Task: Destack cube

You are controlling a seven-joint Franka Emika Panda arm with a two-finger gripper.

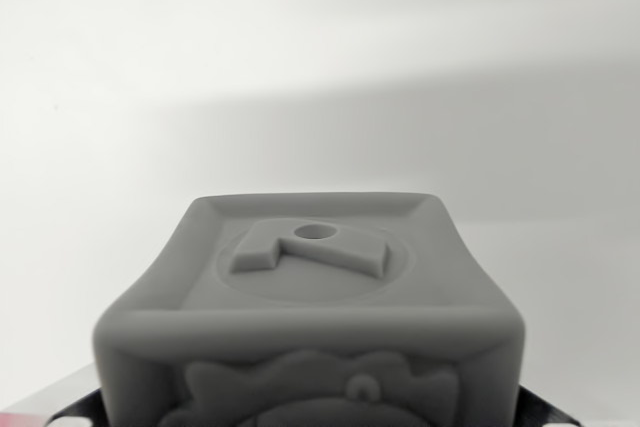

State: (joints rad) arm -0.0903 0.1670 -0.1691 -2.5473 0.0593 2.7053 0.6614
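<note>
A grey cube [310, 297] fills the lower half of the wrist view, very close to the camera. Its top face carries a raised shape with a small round hole inside a shallow circle, and its near face shows a relief figure cut off by the frame's bottom edge. My gripper [310, 415] sits around the cube. Only dark slivers of its fingers [78, 399] show at the bottom left and bottom right corners, pressed against the cube's sides. No second cube is visible; anything beneath this one is hidden.
A plain white surface [320, 67] stretches behind the cube, with a soft grey shadow band across its middle. A small pink patch [12, 415] shows at the bottom left corner.
</note>
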